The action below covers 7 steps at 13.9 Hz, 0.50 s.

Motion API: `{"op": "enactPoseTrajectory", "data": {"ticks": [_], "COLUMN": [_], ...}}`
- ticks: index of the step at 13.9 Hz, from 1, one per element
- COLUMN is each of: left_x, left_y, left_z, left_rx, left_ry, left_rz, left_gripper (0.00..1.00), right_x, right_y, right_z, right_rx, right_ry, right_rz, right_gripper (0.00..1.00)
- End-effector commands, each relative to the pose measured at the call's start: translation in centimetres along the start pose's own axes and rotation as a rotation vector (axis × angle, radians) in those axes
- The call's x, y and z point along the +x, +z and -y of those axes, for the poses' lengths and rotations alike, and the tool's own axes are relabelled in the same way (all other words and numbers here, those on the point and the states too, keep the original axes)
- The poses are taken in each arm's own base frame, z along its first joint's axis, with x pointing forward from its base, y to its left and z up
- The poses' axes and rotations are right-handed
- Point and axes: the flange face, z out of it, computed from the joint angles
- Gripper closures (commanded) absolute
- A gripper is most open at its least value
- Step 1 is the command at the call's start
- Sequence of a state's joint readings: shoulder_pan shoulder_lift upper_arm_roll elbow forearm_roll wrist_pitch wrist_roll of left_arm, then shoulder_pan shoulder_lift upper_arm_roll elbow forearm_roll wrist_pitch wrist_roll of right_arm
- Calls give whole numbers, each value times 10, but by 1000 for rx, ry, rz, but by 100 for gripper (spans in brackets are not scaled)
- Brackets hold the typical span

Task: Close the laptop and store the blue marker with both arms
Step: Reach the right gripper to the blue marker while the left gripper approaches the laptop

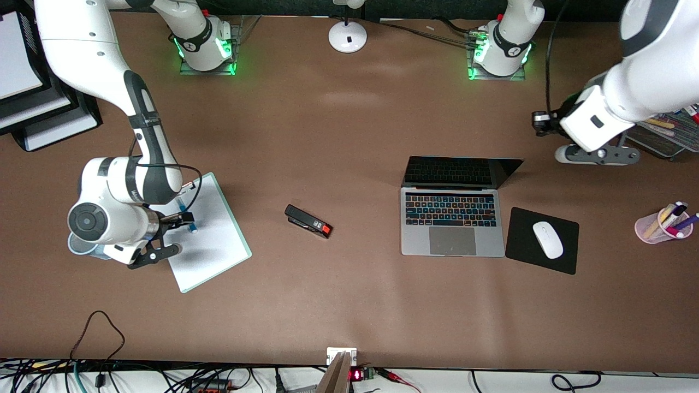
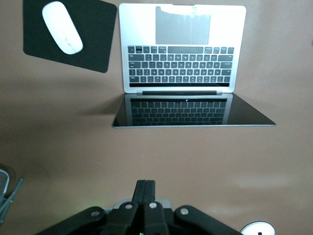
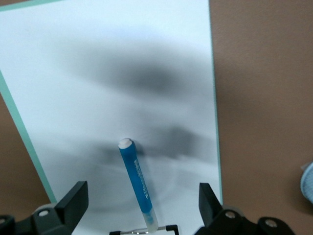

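The laptop (image 1: pixel 452 232) lies open near the left arm's end of the table, with its dark screen (image 1: pixel 458 172) tilted far back; it also shows in the left wrist view (image 2: pixel 181 54). The blue marker (image 3: pixel 136 178) lies flat on a white board (image 1: pixel 213 240). My right gripper (image 3: pixel 142 205) is open and low over the board, with one finger on each side of the marker, not touching it. In the front view the right gripper (image 1: pixel 184 218) covers the middle of the marker (image 1: pixel 181 206). My left gripper (image 1: pixel 539 123) is shut and empty, in the air above bare table beside the laptop's screen; its fingers (image 2: pixel 145 196) are pressed together.
A black stapler (image 1: pixel 308 221) lies mid-table. A black mousepad (image 1: pixel 521 240) with a white mouse (image 1: pixel 548 239) lies beside the laptop. A pink pen cup (image 1: pixel 663 224) and a mesh tray (image 1: pixel 669 134) stand at the left arm's end. A white lamp base (image 1: pixel 348 35) stands between the arms' bases.
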<state>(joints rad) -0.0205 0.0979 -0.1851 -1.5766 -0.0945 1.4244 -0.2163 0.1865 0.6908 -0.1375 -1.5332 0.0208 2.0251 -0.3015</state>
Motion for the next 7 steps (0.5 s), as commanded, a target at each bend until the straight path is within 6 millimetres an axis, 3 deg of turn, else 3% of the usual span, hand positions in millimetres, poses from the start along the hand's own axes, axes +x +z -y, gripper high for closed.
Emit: {"op": "enactPoseTrajectory", "data": {"ticks": [1, 4, 5, 7], "left_x": [-12, -18, -18, -16], "left_y": [3, 30, 37, 57], "left_z": [-32, -66, -71, -79], "left_rx": [-1, 18, 21, 25], "left_ry": [-24, -65, -86, -91], "left_rz": [24, 43, 42, 37], "left_gripper": [100, 100, 100, 100], "right_x": [-4, -3, -4, -4], "right_y": [12, 18, 20, 27], "right_z": [8, 13, 10, 5], "right_rx": [-1, -2, -2, 5], "right_ry": [-26, -88, -144, -198], "right_rz": [-15, -12, -8, -9], "right_gripper": [0, 0, 8, 13]}}
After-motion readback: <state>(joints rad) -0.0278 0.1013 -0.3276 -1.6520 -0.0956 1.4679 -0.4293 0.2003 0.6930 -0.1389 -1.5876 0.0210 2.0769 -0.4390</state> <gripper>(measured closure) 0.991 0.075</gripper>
